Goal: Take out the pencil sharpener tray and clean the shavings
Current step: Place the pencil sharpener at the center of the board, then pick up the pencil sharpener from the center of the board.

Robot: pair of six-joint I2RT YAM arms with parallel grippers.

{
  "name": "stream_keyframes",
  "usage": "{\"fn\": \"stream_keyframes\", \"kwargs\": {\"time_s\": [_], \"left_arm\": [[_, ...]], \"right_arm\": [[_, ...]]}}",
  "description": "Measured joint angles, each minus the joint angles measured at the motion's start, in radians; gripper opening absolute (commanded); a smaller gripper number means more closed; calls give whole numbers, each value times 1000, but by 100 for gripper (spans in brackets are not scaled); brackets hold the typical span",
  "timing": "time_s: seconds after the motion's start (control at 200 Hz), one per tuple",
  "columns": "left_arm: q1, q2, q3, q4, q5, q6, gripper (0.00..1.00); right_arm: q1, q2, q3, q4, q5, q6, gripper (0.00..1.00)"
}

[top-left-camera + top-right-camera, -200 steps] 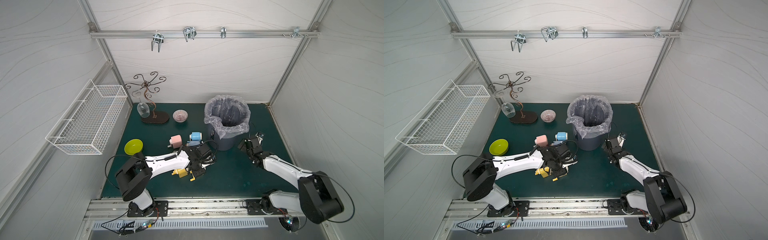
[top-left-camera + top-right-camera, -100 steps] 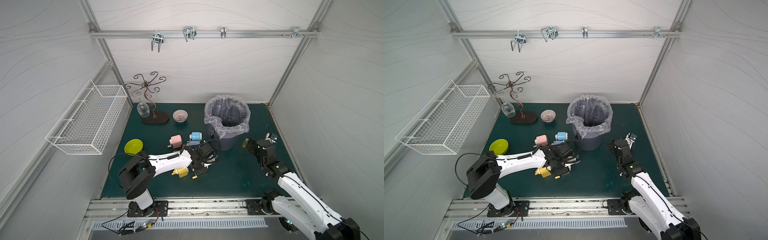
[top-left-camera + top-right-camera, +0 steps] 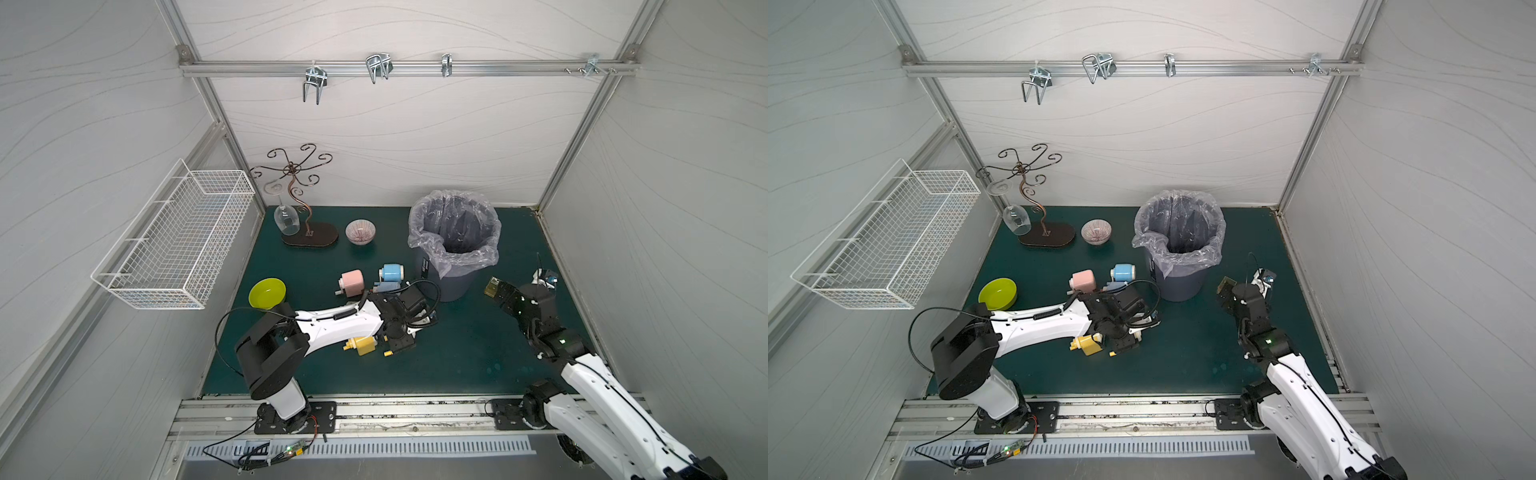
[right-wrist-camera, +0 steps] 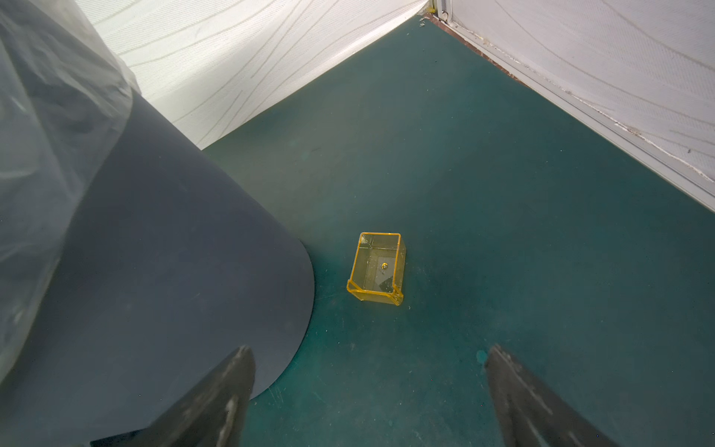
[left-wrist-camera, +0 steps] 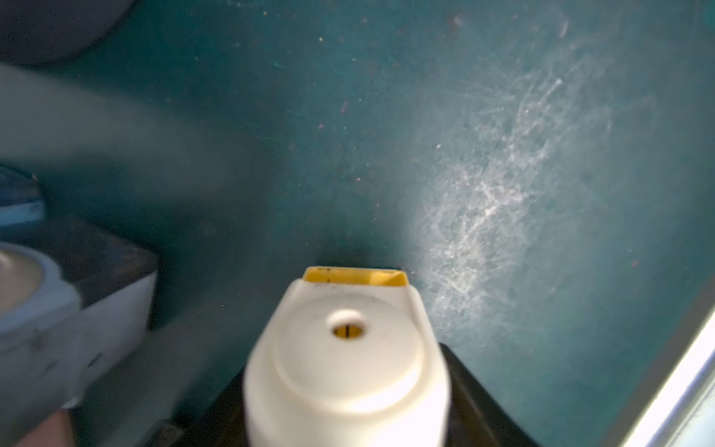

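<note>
Tray of clear yellow plastic [image 4: 377,269] sits on the green bench [image 4: 503,193] beside the grey bin [image 4: 174,251]. Right jaws stand spread and empty; left jaws hold a white-and-yellow object. A bump could slide the light tray away.

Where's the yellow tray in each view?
Top view: tray right of the bin.
Top view: tray right of the bin.
Left wrist: not in it.
Right wrist: tray beside the bin, ahead of the right fingers.
Shared landmark: the bin.
</note>
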Motion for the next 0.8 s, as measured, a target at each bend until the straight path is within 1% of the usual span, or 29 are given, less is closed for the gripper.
{"fn": "stream_keyframes", "kwargs": {"time_s": [0.015,0.035,0.375,0.58,0.68,0.715,0.8], "left_arm": [[0,-2,0,0,-2,-2,99],[0,-5,0,-1,-3,-1,100],[0,-128,14,-53,-16,16,100],[8,-261,27,-73,26,57,100],[45,-328,29,-81,80,108,99],[74,-342,32,-95,108,131,99],[179,-348,58,-145,187,199,98]], "right_arm": [[0,-1,0,-1,-1,0,95],[0,-3,0,-3,-1,0,94],[-1,-23,-6,-22,-9,-2,94],[-2,-70,-6,-39,-9,-25,94],[-2,-115,-7,-45,-9,-40,94],[-3,-132,-8,-48,-9,-45,93],[-8,-164,-8,-55,-9,-60,93]]}}
